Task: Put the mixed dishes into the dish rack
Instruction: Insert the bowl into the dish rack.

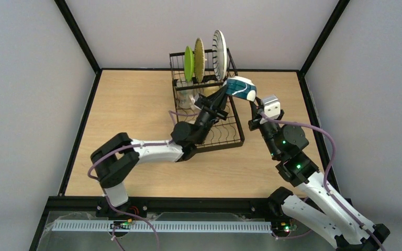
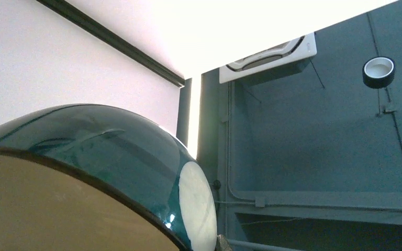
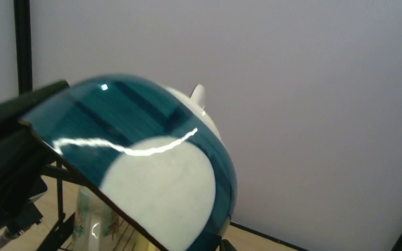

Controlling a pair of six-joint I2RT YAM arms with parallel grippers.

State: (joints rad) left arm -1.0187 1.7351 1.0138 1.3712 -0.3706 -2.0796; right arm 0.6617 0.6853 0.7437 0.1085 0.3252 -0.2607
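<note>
The bowl (image 1: 242, 88) is glossy deep teal-blue outside, broken by large rounded white patches, with a thin dark line at its rim and a creamy pale inside. The dish rack (image 1: 225, 134) is black wire. In it, the green plate (image 1: 188, 64) is bright lime, the woven bamboo plate (image 1: 199, 58) golden tan, and the striped plate (image 1: 220, 54) white with dark bands. The mug (image 3: 91, 222) is pale yellow with faint brownish markings. The bench (image 1: 131, 104) is light wood grain, and the left end effector (image 1: 225, 92) is black.
</note>
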